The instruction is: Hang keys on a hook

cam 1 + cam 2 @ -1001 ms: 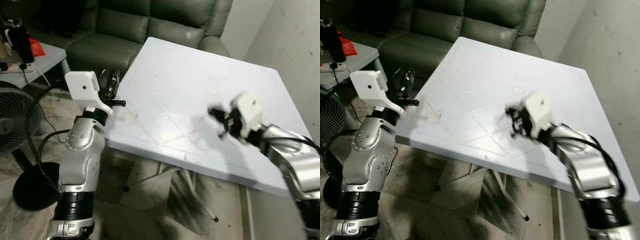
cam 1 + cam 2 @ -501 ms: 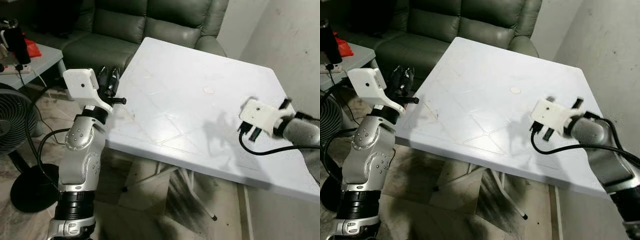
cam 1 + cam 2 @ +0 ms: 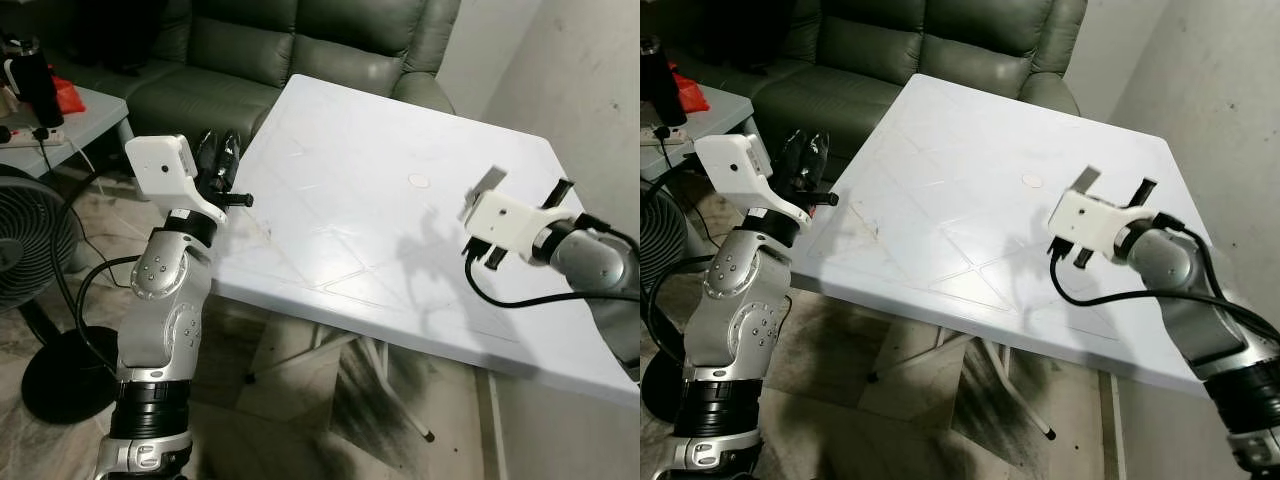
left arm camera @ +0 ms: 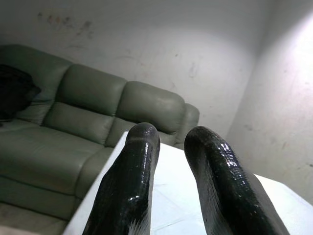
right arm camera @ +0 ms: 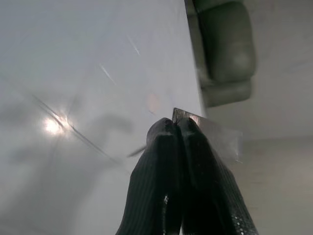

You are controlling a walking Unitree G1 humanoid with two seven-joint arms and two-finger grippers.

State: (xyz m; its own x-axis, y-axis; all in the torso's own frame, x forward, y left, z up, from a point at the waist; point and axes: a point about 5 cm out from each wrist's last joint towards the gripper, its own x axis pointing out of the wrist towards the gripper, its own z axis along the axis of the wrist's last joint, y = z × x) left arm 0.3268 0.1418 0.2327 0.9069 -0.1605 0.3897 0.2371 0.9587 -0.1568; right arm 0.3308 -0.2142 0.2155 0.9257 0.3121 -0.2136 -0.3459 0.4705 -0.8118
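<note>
Pickup looks done: right end effector (image 5: 178,128) is closed on a thin metal key (image 5: 188,116) above the desk (image 3: 340,170); left end effector (image 4: 171,139) slightly open, empty; hanging remains.

Smooth, faintly scuffed white plastic table (image 3: 350,190); glossy black pincer fingers (image 4: 132,186); matt green leather sofa (image 3: 300,50).

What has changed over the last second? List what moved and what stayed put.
The right pincer swung from the middle of the white table out toward the robot's right, then lifted a little, fingers pressed together on a thin flat metallic piece. The left pincer kept hovering by the table's left edge, slightly apart. The table, the green sofa and the fan stayed as they were.
</note>
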